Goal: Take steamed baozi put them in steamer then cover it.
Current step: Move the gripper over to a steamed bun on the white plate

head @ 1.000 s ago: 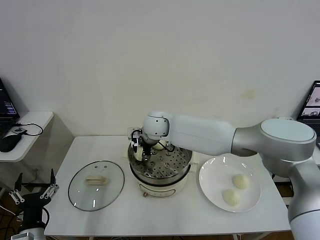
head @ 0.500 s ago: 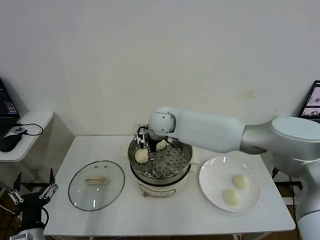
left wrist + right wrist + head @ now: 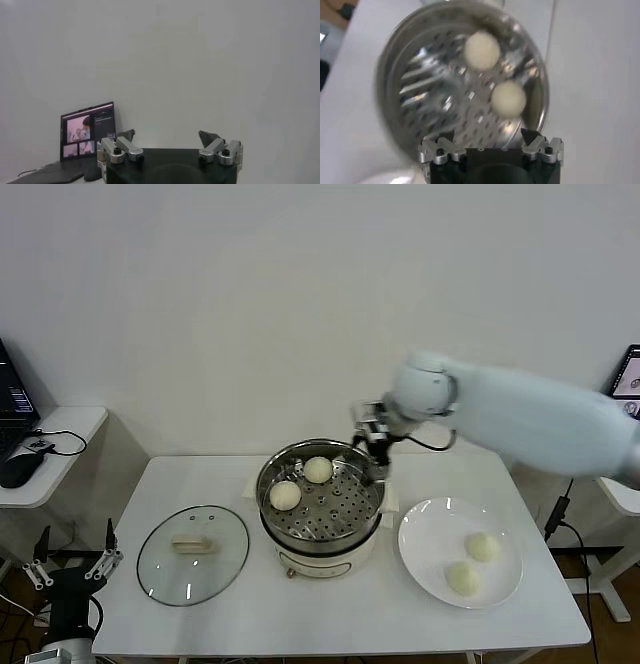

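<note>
The steamer (image 3: 335,516) stands mid-table with two steamed baozi (image 3: 285,495) (image 3: 318,470) on its perforated tray. Two more baozi (image 3: 483,546) (image 3: 461,578) lie on the white plate (image 3: 412,536) to its right. The glass cover (image 3: 160,569) lies flat on the table left of the steamer. My right gripper (image 3: 372,440) hovers open and empty above the steamer's far right rim. Its wrist view looks down on the tray (image 3: 435,100) and both buns (image 3: 482,50) (image 3: 508,98), with the right gripper (image 3: 487,135) above them. My left gripper (image 3: 72,569) (image 3: 169,134) is parked open, well above table height beside the table's left edge.
A side table (image 3: 70,424) with a black mouse (image 3: 18,469) and a cable stands at the far left. A laptop (image 3: 87,135) shows in the left wrist view. Another screen (image 3: 628,384) sits at the right edge. The wall runs close behind the table.
My right gripper opened and left a baozi in the steamer's left part, then rose and swung right to the steamer's far right rim. The left arm stayed put.
</note>
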Motion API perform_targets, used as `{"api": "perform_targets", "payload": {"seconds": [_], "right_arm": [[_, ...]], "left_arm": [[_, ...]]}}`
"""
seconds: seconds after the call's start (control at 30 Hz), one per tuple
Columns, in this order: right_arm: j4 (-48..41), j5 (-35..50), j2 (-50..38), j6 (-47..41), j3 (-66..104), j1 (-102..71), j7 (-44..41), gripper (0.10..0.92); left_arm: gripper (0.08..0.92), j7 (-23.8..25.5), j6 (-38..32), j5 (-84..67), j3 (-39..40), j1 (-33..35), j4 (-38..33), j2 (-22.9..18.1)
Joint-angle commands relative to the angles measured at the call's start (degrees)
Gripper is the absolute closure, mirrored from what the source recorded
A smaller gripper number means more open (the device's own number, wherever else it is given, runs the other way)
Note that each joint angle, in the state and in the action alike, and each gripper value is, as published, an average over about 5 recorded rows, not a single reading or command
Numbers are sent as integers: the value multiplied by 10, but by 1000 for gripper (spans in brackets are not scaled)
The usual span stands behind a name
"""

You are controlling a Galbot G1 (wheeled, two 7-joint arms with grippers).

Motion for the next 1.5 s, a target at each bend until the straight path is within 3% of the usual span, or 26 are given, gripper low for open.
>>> {"api": "perform_targets", "payload": {"seconds": [0.03, 0.27, 0.63, 0.97, 1.5], "right_arm": [[91, -60, -184, 72, 4, 9, -54, 203], [129, -129, -262, 101, -8, -38, -56, 203], [132, -202, -298, 115, 62, -219, -13, 203], [92, -221, -250, 116, 193, -401, 27, 202], [31, -240, -183, 109, 240, -466, 46, 203]], "left_arm": [[177, 0, 0, 1, 3, 0, 0, 0], [177, 0, -1, 8, 14, -2, 3, -3], [177, -1, -2, 14, 15, 1, 10, -10], [177, -2, -3, 17, 10, 3, 15, -12], [177, -2, -5, 18, 1, 8, 22, -17]]}}
